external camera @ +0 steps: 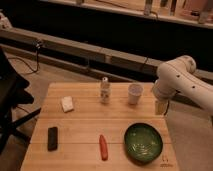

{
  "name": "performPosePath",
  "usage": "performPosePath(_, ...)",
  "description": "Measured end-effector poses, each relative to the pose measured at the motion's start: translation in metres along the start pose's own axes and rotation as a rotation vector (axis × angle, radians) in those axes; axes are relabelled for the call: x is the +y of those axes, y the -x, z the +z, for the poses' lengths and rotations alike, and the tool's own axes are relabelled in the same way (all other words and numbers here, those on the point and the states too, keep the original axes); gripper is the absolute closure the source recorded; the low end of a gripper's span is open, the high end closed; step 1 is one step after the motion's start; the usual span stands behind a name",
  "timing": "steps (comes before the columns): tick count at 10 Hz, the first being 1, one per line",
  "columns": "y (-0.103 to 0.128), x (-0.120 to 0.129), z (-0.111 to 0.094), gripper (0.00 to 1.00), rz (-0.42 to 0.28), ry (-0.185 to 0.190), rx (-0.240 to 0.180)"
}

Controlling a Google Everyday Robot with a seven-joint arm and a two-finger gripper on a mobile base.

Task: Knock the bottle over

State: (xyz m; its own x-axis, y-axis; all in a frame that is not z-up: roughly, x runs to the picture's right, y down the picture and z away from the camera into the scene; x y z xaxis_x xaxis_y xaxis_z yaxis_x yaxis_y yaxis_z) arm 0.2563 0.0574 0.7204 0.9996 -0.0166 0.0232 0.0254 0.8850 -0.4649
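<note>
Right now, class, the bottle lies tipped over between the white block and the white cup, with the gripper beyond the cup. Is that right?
No. The camera view shows the bottle standing upright, not tipped over. It is between the white block and the white cup, with the gripper beyond the cup.

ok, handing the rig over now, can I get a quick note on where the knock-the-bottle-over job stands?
Tool: hangs at the table's right edge, to the right of the white cup, touching nothing.
Bottle: upright at the back middle of the table, left of the white cup, apart from it.
Others: white block back left, green bowl front right.
Done: nothing; bottle not knocked over.
Left: bring the tool leftward past the cup and push the bottle over.
</note>
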Motion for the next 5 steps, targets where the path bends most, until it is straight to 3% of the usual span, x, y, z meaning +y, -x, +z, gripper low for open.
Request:
performPosePath(3, 0.036, -0.038, -0.011, 0.88, -0.125, -0.111, -0.072)
performPosePath(4, 0.051, -0.056, -0.015, 0.98, -0.173, -0.18, -0.09)
performPosePath(5, 0.064, -0.07, -0.021, 1.0, -0.223, -0.269, -0.113)
